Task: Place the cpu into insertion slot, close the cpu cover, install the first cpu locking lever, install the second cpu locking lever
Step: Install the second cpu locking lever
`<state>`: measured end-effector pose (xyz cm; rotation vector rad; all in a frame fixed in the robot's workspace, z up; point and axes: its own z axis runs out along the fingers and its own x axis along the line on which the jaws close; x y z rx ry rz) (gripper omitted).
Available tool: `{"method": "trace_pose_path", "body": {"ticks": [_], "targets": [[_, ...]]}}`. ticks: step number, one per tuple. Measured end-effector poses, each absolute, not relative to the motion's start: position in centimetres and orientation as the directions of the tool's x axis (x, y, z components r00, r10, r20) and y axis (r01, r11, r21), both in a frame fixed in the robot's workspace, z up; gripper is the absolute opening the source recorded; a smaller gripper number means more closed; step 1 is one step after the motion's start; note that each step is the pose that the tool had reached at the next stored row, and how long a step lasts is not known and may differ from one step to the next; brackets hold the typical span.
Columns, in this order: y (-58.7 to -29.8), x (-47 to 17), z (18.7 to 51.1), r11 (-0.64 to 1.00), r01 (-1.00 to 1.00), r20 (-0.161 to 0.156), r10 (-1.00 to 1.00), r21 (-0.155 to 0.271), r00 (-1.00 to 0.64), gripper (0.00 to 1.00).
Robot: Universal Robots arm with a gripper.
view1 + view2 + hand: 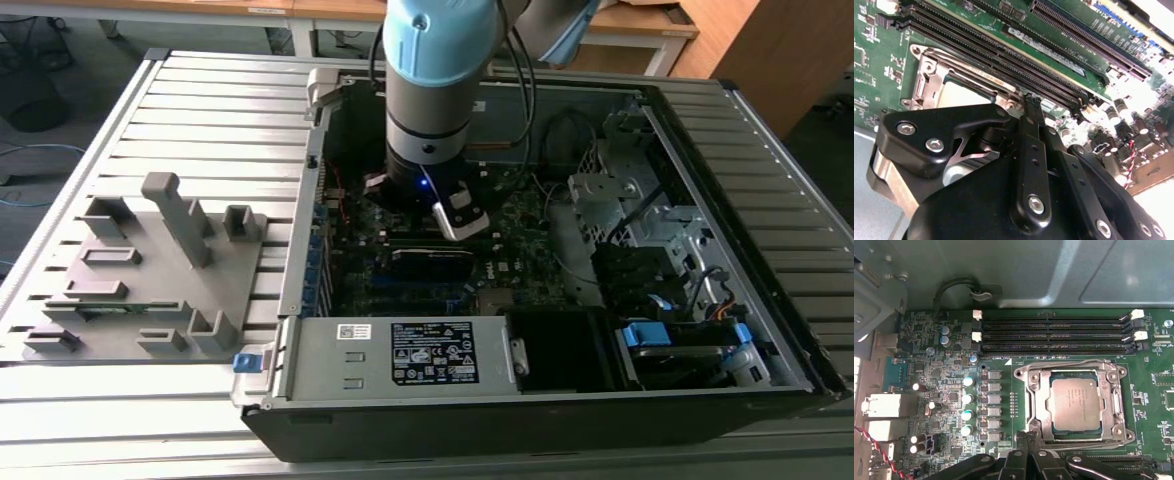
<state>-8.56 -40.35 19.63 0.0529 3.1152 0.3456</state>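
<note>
cpu point(1076, 404) seated in insertion slot point(1040, 407), cpu cover point(1071, 368) down around it. Tool point(1026, 437) closed, fingertips together, holding nothing, just beside the slot's near edge, low over the board.

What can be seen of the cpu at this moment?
The cpu is a flat square chip with a dull silvery-grey metal top and faint print. It lies level in the insertion slot, framed by the cpu cover. The gripper sits at the socket's edge, not touching the chip.
</note>
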Motion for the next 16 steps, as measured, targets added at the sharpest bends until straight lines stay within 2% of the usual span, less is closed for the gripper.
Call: {"method": "trace_pose_path", "body": {"ticks": [16], "targets": [[-40.54,-8.97,19.21,0.971,0.032,-0.004,0.034,0.236,-0.999,0.11]]}}
